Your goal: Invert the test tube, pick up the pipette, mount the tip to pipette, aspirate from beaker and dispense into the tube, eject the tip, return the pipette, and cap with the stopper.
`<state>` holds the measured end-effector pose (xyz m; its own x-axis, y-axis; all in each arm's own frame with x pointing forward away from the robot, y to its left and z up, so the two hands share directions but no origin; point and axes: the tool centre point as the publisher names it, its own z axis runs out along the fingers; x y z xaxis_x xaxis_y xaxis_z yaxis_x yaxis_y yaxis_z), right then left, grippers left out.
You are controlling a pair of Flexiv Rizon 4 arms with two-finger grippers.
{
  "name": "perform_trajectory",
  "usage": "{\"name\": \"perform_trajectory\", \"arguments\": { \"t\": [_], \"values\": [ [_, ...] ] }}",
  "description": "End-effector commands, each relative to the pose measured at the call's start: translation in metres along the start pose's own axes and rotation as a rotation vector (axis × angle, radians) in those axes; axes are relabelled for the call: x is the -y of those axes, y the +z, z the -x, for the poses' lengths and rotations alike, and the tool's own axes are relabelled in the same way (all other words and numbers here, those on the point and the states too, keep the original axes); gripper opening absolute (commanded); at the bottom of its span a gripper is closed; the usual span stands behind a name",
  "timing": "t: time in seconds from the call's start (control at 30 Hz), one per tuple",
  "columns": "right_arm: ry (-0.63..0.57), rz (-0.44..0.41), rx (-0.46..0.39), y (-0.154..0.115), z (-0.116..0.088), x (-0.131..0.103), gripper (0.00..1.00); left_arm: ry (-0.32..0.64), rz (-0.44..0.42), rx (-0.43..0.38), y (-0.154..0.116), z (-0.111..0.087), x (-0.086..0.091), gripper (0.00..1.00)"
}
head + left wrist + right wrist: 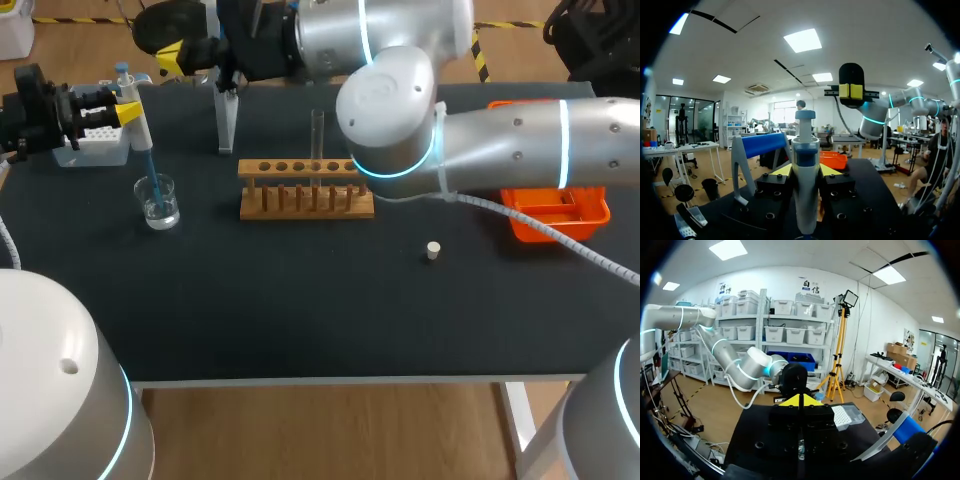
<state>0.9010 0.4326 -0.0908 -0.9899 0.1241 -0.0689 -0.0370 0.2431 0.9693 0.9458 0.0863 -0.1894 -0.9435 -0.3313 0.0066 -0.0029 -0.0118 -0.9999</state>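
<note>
While our left gripper (125,113) grasps the pipette (140,126), tip (151,172) in the beaker (158,201), our right gripper (172,57) hangs clenched beyond the beaker.

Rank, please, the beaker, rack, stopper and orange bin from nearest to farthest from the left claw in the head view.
1. Beaker: close by the left claw, at the tip of the pipette it grips.
2. Rack: mid-table.
3. Stopper: right of the middle, nearer the front edge.
4. Orange bin: far right side.
</note>
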Motion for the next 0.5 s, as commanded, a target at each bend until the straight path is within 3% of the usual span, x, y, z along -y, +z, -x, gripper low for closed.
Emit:
{"name": "perform_trajectory", "arguments": {
  "t": [0.03,0.27,0.5],
  "values": [
    [0.016,0.067,0.021,0.017,0.002,0.004,0.00,0.001,-0.003,-0.004,-0.001,0.001,-0.001,0.00],
    [0.039,0.141,0.058,0.029,0.009,0.000,0.00,0.001,-0.003,-0.004,-0.001,0.001,-0.001,0.00],
    [0.046,0.158,0.057,0.045,0.015,-0.003,0.00,0.001,-0.003,-0.004,-0.001,0.001,-0.001,0.00]
  ]
}}
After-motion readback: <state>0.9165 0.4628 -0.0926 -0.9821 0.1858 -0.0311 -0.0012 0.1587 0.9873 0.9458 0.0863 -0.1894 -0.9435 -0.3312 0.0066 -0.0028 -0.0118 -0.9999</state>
